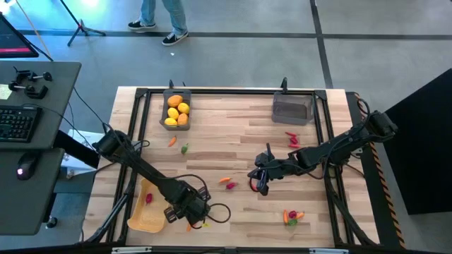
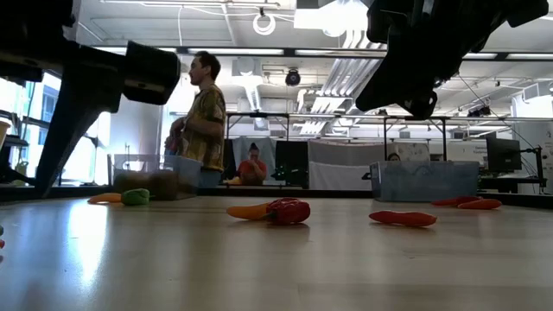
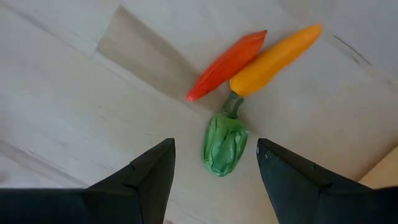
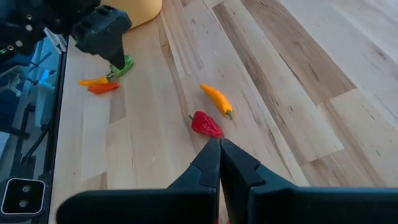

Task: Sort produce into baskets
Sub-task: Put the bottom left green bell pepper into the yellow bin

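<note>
My left gripper [image 3: 214, 149] is open near the table's near edge [image 1: 192, 217]. Its fingers stand on either side of a small green piece [image 3: 224, 146] without touching it. A red chilli [image 3: 227, 59] and an orange chilli [image 3: 277, 50] lie on the table just beyond the green piece. My right gripper [image 4: 219, 152] is shut and empty above mid-table [image 1: 260, 185], close to a red pepper [image 4: 206, 124] and an orange chilli [image 4: 216, 99]. The tan tray [image 1: 141, 217] holds a magenta piece [image 1: 150, 199]. One dark bin [image 1: 167, 106] holds yellow and orange fruits; the other dark bin [image 1: 292, 109] stands at the far right.
An orange piece [image 1: 171, 142] and a green piece [image 1: 184, 148] lie near the fruit bin. Three red pieces [image 1: 292, 138] lie near the right bin. A red, green and orange cluster [image 1: 290, 216] lies near the table's near edge. A person [image 2: 203, 108] stands beyond the table.
</note>
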Robot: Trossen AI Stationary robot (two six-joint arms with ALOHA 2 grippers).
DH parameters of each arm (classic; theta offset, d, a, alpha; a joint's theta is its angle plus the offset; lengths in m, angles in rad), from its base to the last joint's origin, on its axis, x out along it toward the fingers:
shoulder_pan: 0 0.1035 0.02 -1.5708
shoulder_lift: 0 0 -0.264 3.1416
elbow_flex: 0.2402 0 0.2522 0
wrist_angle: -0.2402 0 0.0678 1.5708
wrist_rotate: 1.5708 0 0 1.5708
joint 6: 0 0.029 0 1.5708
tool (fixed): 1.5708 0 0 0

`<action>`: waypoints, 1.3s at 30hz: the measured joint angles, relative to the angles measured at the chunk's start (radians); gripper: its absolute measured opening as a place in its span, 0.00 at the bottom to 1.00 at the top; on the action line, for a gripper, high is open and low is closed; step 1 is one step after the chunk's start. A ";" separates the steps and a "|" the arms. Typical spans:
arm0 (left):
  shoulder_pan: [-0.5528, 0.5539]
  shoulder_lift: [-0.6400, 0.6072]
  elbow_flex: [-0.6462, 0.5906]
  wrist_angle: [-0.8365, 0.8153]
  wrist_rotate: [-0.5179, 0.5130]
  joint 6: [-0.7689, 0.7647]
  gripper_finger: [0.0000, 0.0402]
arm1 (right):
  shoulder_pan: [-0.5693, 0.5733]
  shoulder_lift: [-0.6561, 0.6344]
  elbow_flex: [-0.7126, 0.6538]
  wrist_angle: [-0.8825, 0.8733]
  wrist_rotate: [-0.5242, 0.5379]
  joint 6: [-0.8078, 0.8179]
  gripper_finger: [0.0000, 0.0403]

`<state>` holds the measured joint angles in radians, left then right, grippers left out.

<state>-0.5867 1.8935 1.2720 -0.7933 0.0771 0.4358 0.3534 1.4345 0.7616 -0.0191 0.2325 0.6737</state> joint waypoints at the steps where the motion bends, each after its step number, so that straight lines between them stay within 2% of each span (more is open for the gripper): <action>1: -0.002 0.006 0.000 0.006 0.000 0.003 0.53 | 0.000 0.000 0.000 -0.001 0.000 0.000 0.00; 10: 0.006 0.046 0.000 0.013 -0.009 0.004 0.53 | 0.000 0.001 0.000 -0.024 0.000 0.000 0.00; 14: 0.013 0.047 0.000 0.019 -0.009 -0.009 0.49 | 0.000 0.001 0.000 -0.030 0.000 0.000 0.00; 17: 0.018 0.047 0.000 0.029 -0.004 -0.040 0.39 | 0.000 0.001 0.000 -0.030 0.000 0.000 0.00; 22: 0.028 0.041 0.000 0.035 0.016 -0.088 0.08 | 0.000 0.001 0.000 -0.030 0.000 0.000 0.00; 24: 0.040 0.030 0.000 0.028 0.019 -0.123 0.03 | 0.000 0.001 0.000 -0.030 0.000 0.000 0.00; 28: 0.103 -0.049 -0.001 -0.064 -0.005 -0.177 0.05 | 0.000 0.001 0.001 -0.036 0.000 0.000 0.00; 32: 0.190 -0.195 -0.001 -0.124 -0.010 -0.277 0.01 | 0.000 0.001 0.001 -0.045 0.008 0.000 0.00; 36: 0.251 -0.361 -0.001 -0.133 -0.072 -0.529 0.02 | 0.000 0.001 0.001 -0.049 0.016 0.000 0.00; 39: 0.253 -0.457 0.000 -0.204 -0.108 -0.745 0.01 | 0.000 0.001 0.001 -0.053 0.018 0.000 0.00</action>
<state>-0.3335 1.4368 1.2716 -0.9972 -0.0309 -0.3093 0.3534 1.4353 0.7628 -0.0719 0.2504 0.6735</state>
